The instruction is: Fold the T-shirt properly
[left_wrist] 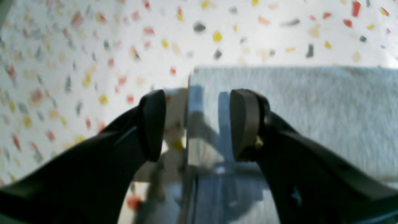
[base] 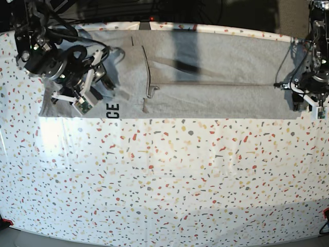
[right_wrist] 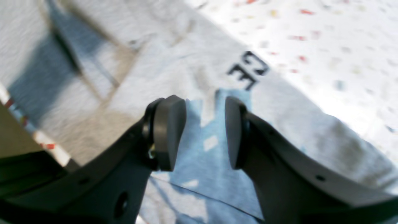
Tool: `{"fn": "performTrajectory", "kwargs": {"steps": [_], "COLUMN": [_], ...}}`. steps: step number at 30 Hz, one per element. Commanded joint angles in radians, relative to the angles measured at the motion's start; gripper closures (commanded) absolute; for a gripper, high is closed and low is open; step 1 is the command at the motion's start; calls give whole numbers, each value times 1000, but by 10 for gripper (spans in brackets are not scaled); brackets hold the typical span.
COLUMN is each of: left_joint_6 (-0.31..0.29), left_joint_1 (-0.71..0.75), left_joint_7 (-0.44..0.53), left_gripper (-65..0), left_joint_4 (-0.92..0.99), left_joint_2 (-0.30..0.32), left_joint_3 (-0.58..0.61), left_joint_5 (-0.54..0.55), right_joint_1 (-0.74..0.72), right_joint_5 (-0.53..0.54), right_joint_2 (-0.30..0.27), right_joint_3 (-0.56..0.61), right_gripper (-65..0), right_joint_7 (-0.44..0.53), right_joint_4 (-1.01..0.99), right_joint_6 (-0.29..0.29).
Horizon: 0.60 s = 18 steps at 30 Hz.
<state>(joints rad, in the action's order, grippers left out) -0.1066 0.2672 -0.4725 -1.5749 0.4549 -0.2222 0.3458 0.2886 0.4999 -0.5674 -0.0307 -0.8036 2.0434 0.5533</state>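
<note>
The T-shirt [base: 205, 98] lies as a long light grey strip along the far side of the table, with black letters "CE" [base: 113, 110] showing at its near edge on the left. In the right wrist view my right gripper [right_wrist: 202, 133] hovers part open high over the T-shirt [right_wrist: 155, 62], close to the letters [right_wrist: 248, 68], with nothing between its fingers. At the strip's other end my left gripper [left_wrist: 199, 124] is part open over the corner of the T-shirt [left_wrist: 311, 109], straddling its side edge and holding nothing.
A white cover with coloured speckles [base: 164, 180] lies over the whole table. The right arm [base: 56, 64] stands over the shirt's left end, the left arm [base: 314, 82] at the table's right edge with cables beside it. The table's far edge runs just behind the shirt.
</note>
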Motion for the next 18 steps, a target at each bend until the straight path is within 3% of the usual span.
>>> {"fn": "performTrajectory", "kwargs": {"steps": [1,7,12,16,18], "left_joint_6": [-22,-232,-278,-396,-411], "left_joint_1": [6,92,145,144,126], "left_joint_7": [25,24,25,29,33], "left_gripper": [-322,-322,-322,-322,-322], "left_joint_4": [-8,-8,0,77,132], "left_joint_2": [26,25,24,24,19], "left_joint_3": [-26,-150,-221,-221,-221], "left_joint_5": [37,227,341,449,487], "right_joint_1": [-6,-5,-6,-5,-6], "right_joint_5": [9,9,43,86,83], "right_joint_2": [-11,-10,-6,-6,-6], "right_joint_3": [-22,-48,-48,-48,-48], "right_gripper": [-257,-257,-257,-257,-257], "right_joint_7": [17,17,18,15,5], "right_joint_4": [7,-14,-61,-85,-89], "right_joint_6": [-5,-5,-5,-5,-5]}}
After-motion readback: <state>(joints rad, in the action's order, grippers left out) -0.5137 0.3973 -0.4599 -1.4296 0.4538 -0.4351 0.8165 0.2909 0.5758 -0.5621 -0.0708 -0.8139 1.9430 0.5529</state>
